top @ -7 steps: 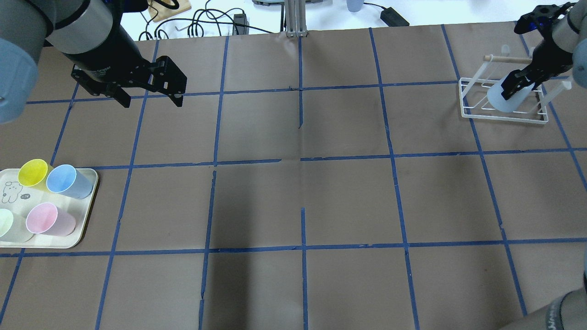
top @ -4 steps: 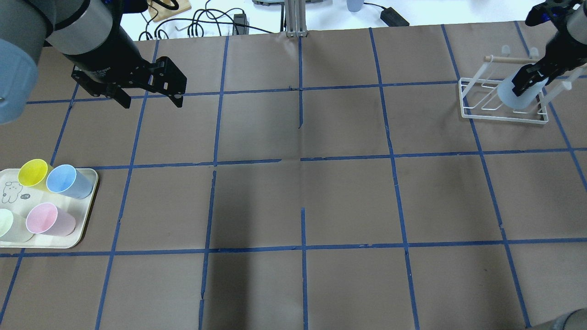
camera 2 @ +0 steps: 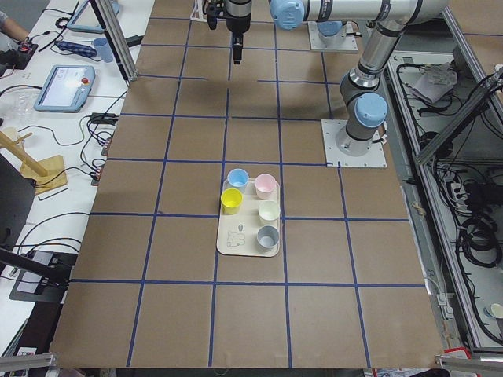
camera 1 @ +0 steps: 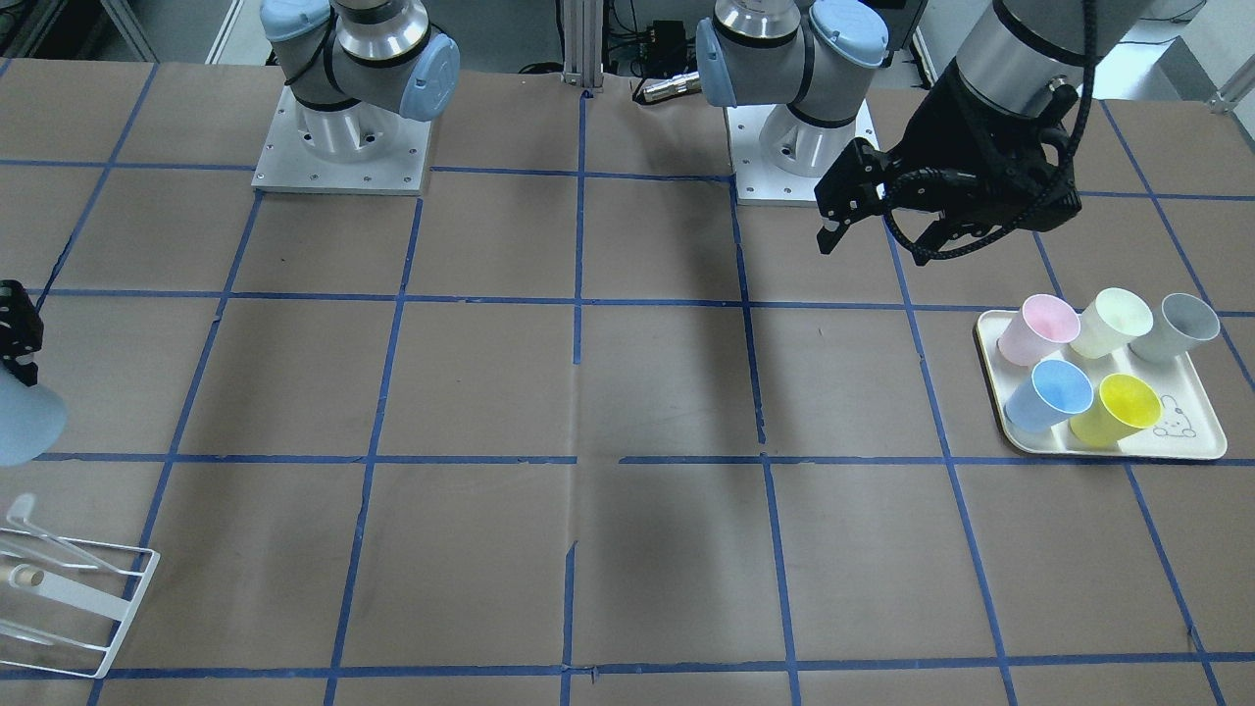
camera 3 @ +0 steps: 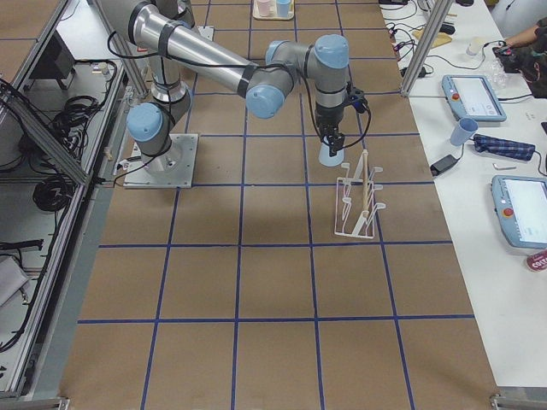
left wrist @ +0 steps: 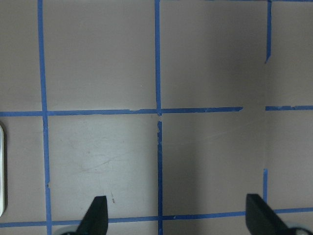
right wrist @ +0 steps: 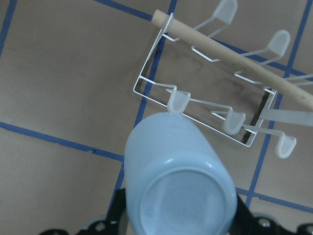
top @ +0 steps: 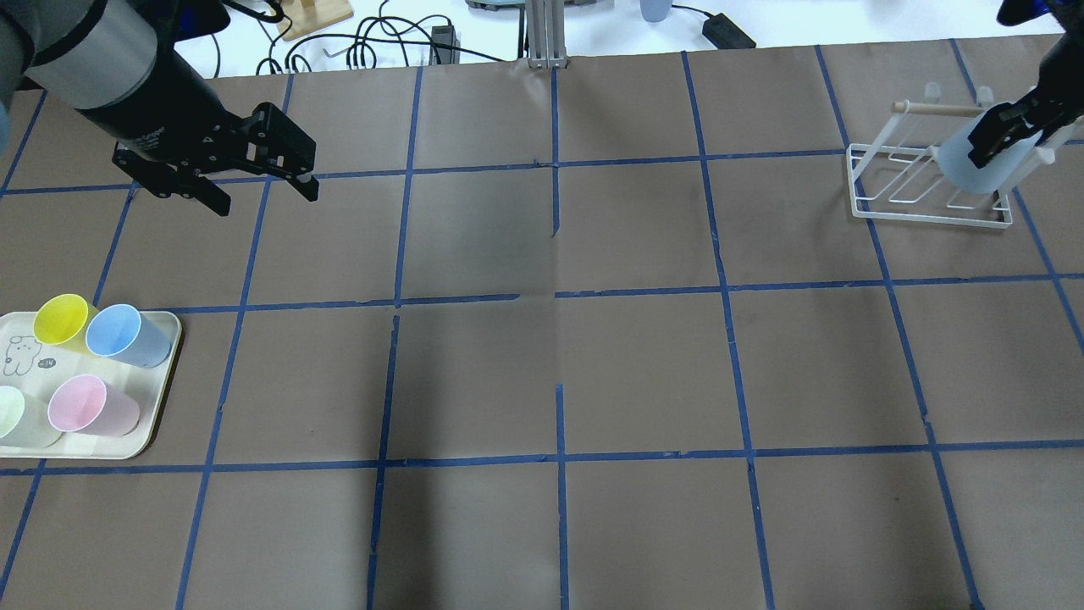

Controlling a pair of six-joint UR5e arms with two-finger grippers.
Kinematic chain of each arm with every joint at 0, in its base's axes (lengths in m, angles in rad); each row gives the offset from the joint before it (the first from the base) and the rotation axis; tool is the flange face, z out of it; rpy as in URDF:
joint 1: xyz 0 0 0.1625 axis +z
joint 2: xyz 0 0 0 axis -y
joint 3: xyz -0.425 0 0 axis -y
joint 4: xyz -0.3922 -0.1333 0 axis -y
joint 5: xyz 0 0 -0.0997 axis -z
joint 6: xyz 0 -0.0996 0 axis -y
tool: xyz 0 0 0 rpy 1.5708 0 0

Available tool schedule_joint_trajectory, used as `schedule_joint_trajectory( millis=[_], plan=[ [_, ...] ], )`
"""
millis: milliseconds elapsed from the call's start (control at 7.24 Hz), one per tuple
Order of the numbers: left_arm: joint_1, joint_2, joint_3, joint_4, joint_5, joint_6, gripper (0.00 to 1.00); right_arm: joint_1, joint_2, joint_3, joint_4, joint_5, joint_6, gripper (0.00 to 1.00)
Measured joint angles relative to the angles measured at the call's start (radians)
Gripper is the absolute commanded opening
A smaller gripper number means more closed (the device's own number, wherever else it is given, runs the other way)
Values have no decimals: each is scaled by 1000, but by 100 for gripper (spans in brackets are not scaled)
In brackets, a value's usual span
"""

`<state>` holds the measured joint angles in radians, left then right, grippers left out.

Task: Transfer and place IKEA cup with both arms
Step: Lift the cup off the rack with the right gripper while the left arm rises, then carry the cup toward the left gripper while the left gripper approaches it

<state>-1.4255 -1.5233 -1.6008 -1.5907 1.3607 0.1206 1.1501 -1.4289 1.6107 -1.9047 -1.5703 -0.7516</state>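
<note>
The pale powder-blue IKEA cup [top: 970, 165] is held base-first in my right gripper [top: 999, 137], which is shut on it. The cup hangs tilted over the white wire rack [top: 923, 207] at the far right. In the right wrist view the cup's base [right wrist: 178, 191] fills the lower middle, just short of the rack's pegs [right wrist: 178, 100]. It also shows at the left edge of the front view [camera 1: 22, 424]. My left gripper [top: 266, 200] is open and empty above the table's far left, and the left wrist view shows its fingertips [left wrist: 95, 215] over bare paper.
A cream tray [top: 161, 407] at the near left holds yellow, sky-blue [top: 114, 330], pink, pale green and grey [camera 1: 1177, 328] cups. The rack has a wooden rod [right wrist: 230, 54] across its top. Cables lie beyond the table's far edge.
My right gripper has carried the cup to the right and farther back over the rack. My left gripper has shifted a little to the left, still open.
</note>
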Motion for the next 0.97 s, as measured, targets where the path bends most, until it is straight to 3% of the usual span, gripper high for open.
schedule_joint_trajectory(
  millis=[138, 414, 967],
  plan=[
    [47, 1, -19, -35, -78, 81, 100, 12, -10, -8, 56, 81, 0, 11],
    [148, 2, -92, -69, -276, 250, 100, 36, -17, -13, 196, 331, 4, 10],
    [186, 26, -243, -75, -752, 285, 100, 76, -45, -14, 559, 869, 12, 10]
  ],
)
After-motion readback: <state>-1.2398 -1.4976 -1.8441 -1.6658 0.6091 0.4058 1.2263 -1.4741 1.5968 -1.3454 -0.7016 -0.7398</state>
